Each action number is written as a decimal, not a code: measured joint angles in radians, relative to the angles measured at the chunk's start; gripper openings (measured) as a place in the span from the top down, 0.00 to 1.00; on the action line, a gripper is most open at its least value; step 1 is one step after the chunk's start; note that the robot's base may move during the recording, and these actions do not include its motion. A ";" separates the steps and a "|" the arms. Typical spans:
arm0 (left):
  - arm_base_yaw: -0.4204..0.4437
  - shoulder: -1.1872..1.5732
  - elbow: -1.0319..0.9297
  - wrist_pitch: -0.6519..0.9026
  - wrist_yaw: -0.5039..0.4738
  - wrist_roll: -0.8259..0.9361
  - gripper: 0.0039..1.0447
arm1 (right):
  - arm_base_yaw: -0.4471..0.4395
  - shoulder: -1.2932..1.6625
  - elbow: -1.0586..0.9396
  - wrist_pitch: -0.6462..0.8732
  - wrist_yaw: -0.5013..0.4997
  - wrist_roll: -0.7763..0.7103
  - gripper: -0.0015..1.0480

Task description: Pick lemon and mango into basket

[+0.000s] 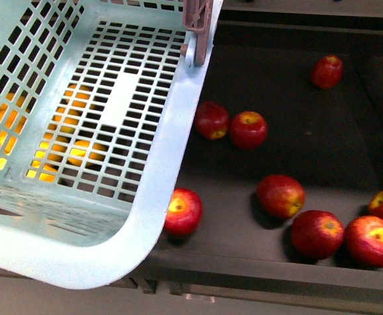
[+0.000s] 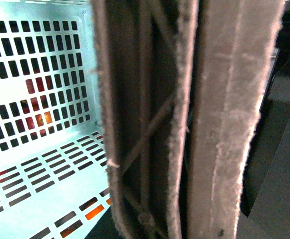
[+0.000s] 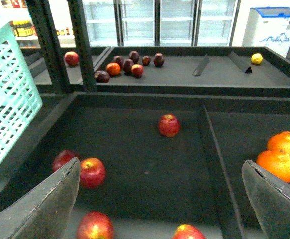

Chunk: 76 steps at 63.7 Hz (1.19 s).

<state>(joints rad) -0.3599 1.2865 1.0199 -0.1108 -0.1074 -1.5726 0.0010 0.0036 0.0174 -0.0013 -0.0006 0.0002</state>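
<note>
The light aqua basket hangs tilted over the left of the shelf, and nothing lies on its slotted floor. My left gripper is shut on the basket by its grey-brown handle, which fills the left wrist view and hides the fingers. Beside the basket wall, my right gripper hovers open over the dark apple tray with nothing between its fingers. A small yellow lemon lies in the far back tray on the right. The mango is out of view. Orange-yellow fruit shows through the floor slots from below; its kind is unclear.
Red apples are scattered over the dark tray. Two tangerines lie in the compartment beyond a low divider. The back tray holds dark and red fruit. Dark shelf posts rise near the basket.
</note>
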 joint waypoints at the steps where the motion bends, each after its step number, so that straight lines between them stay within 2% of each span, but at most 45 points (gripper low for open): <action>1: 0.000 0.000 0.000 0.000 0.000 0.000 0.84 | 0.000 0.000 0.000 0.000 0.001 0.000 0.08; 76: 0.000 0.000 -0.001 0.000 -0.002 -0.002 0.84 | 0.000 0.000 0.000 0.000 0.001 0.000 0.08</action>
<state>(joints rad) -0.3595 1.2865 1.0191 -0.1108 -0.1097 -1.5749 0.0010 0.0032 0.0174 -0.0010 0.0002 0.0002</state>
